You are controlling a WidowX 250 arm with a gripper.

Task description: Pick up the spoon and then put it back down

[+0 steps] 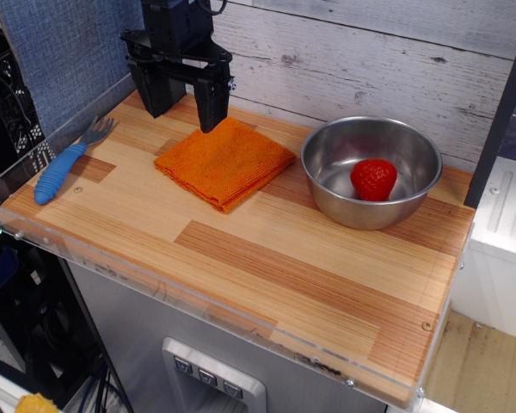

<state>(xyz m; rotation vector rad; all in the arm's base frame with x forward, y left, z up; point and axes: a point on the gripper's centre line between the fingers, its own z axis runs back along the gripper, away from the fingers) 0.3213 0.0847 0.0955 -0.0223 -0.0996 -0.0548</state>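
The fork [66, 163] lies flat at the left edge of the wooden table [267, 258]. It has a thick ribbed blue handle and a grey pronged head that points toward the back. My black gripper [185, 110] hangs open and empty at the back of the table, above the far corner of the folded orange cloth [224, 161]. It is well to the right of the fork and apart from it.
A metal bowl [371, 172] at the right holds a red strawberry [374, 179]. A clear plastic rim runs along the table's left and front edges. A wooden plank wall stands behind.
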